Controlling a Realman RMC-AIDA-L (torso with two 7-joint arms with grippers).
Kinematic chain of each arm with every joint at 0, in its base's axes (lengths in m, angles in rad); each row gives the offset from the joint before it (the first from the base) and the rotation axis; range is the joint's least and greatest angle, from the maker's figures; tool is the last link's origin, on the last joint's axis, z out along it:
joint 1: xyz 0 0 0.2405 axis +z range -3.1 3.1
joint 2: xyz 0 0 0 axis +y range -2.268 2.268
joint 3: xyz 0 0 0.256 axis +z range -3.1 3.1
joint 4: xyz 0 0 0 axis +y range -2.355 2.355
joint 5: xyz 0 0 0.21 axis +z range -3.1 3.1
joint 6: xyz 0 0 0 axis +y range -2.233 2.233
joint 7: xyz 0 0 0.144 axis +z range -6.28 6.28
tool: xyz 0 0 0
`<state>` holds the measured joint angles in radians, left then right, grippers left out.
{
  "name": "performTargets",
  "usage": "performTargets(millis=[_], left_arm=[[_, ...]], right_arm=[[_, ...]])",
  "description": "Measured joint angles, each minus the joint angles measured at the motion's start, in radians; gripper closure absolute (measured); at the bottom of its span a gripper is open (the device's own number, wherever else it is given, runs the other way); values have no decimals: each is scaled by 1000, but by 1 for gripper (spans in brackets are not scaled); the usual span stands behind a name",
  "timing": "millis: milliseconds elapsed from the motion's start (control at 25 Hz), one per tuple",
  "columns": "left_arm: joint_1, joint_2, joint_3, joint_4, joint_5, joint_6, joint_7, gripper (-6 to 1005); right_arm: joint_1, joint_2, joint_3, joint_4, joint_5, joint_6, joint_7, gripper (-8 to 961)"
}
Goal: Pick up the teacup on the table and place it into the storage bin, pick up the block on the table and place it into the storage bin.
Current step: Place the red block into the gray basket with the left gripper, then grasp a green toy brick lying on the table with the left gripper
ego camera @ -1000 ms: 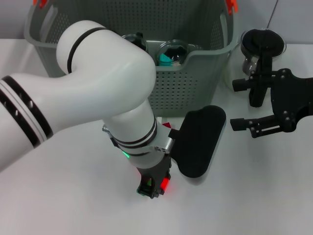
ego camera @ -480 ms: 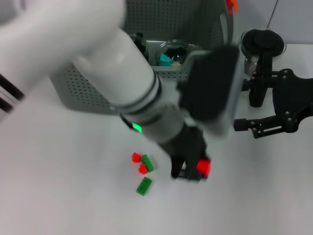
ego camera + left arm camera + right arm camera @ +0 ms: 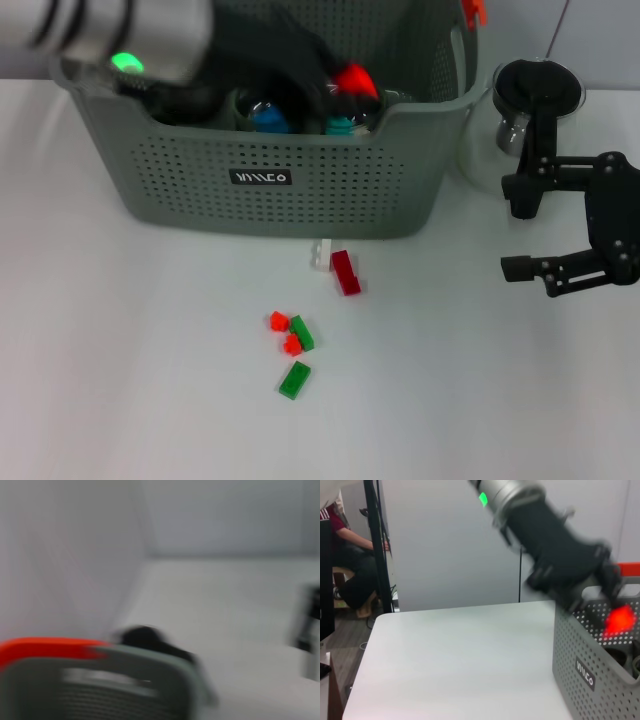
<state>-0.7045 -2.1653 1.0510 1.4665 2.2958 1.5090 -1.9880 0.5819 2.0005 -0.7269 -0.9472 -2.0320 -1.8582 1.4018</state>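
White table [image 3: 455, 650], grey wall [image 3: 445, 540], seated person [image 3: 345, 545] behind.

A glass pot [image 3: 530, 105] with a black lid and handle stands on the white table [image 3: 120, 380] at the upper right of the head view. In the right wrist view, a seated person [image 3: 345, 555] in dark clothes appears at the left edge, behind a black pole [image 3: 376, 545].

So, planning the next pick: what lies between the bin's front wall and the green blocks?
In the head view, a white block and a dark red block lie between the bin and the green blocks.
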Motion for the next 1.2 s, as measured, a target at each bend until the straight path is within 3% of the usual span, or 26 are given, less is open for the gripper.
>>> performTargets(millis=[160,280,480,520,680,880,920,1040,1200], left_arm=[[-32,25,-144,-71,-3,-68,-10,703],[-54,57,-154,-158,30,-157,-62,703],[-83,92,-174,-309,60,-310,-135,702],[-100,113,-189,-375,55,-351,-164,702],[-115,129,-200,-420,53,-363,-179,663],[-83,103,-194,-339,54,-338,-180,564],[-59,85,-194,-268,51,-295,-181,544],[-28,58,-198,-175,31,-214,-181,485],[58,8,-170,6,-57,-24,-146,320]], right_arm=[[-3,-3,-6,0,-3,-7,-10,26],[-2,-4,-7,-1,-7,-14,-16,26],[5,-4,-8,-1,-27,-17,-16,26],[6,-2,-8,-1,-33,-17,-18,26],[6,2,-8,-1,-37,-19,-25,26],[4,3,-9,2,-43,-20,-27,26],[3,3,-9,1,-44,-20,-26,26],[3,3,-10,1,-44,-21,-22,26],[6,6,-9,9,-44,-20,-19,26]])
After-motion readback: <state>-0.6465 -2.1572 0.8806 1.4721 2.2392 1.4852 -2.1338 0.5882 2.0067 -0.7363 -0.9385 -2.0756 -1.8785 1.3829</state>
